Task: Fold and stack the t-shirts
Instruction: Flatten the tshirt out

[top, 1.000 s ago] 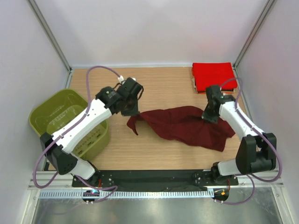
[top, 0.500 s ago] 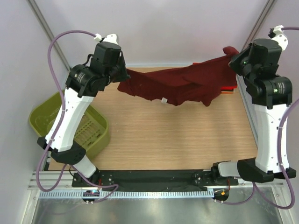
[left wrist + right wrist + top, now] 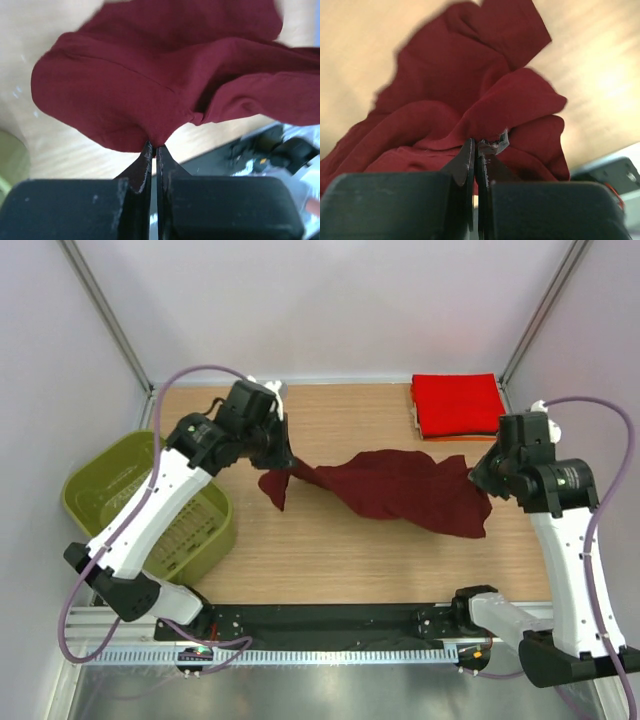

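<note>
- Presently, maroon t-shirt: unfolded and bunched, slung over the middle of the table between the two grippers. Its long axis runs left to right, and the near-right part seems to rest on the wood.
- Left gripper: clenched on a pinch of the shirt's left end, with a flap hanging below it.
- Right gripper: clenched on the shirt's crumpled right end.
- Governing relation: each arm has its own end, so the cloth lies inward from both. Laying it flat likely means drawing the ends apart along that axis.
- Red t-shirt: folded, in the far-right corner beyond the right gripper.
- Olive basket: at the left edge, apart from the cloth.
</note>
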